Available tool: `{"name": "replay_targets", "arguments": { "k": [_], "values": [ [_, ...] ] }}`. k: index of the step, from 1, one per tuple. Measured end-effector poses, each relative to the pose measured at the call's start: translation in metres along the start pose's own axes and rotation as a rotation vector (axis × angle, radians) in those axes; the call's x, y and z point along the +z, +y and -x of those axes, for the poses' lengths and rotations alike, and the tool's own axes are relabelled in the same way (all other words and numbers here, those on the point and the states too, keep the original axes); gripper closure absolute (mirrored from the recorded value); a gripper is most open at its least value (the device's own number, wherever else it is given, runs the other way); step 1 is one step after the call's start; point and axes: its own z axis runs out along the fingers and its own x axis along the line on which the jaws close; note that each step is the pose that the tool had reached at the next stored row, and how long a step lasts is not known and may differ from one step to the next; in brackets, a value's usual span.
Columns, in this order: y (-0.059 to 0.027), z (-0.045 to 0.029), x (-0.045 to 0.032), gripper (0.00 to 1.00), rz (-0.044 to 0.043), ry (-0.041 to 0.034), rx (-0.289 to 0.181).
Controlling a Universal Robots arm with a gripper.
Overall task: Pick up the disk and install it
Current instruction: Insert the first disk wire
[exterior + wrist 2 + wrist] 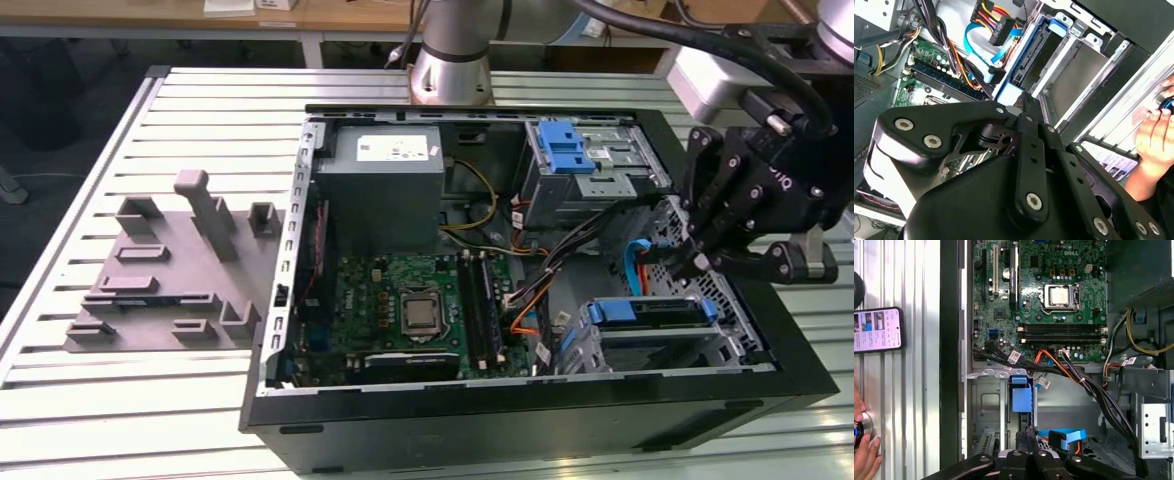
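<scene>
Position: my gripper (694,265) hangs over the open computer case (534,405), at the case's edge on the exterior view's right. The case lies on its side on a slatted metal table (80,190).

Fingers: in the first wrist view my gripper (1027,434) has its two fingers pressed together, tip against tip, with nothing visible between them. I grip nothing. The second wrist view gives the same reading, with the black linkage running out to a closed tip (1026,97).

Disk: the disk (650,312) sits in the metal drive bay in the case corner on the exterior view's right, near the front black wall, blue bracket uppermost. In the first wrist view the bracket's blue tab (1020,396) lies just beyond my fingertips. Whether the tips touch it I cannot tell.

Surroundings, exterior view:
- green motherboard (414,300) on the case floor, to the left of the disk's bay
- grey power-supply box (387,190) beside the board, towards the arm's base
- blue latch (567,150) on its silver perforated cage, behind the disk's bay
- black, orange and blue cables (587,250) running between cage and board
- grey moulded fixture (174,270) on the table, outside the case on the exterior view's left

Outside the case, first wrist view: a phone (878,330) lies on the table slats, and a person's hand (864,455) rests near it.
</scene>
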Motion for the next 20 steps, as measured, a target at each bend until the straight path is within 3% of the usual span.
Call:
{"name": "replay_targets", "arguments": {
  "k": [8,20],
  "values": [
    [-0.0068,0.0015,-0.0001,0.89,0.0000,0.0000,0.000],
    [-0.0079,0.0015,-0.0001,0.89,-0.0004,0.0000,0.000]
  ]
}}
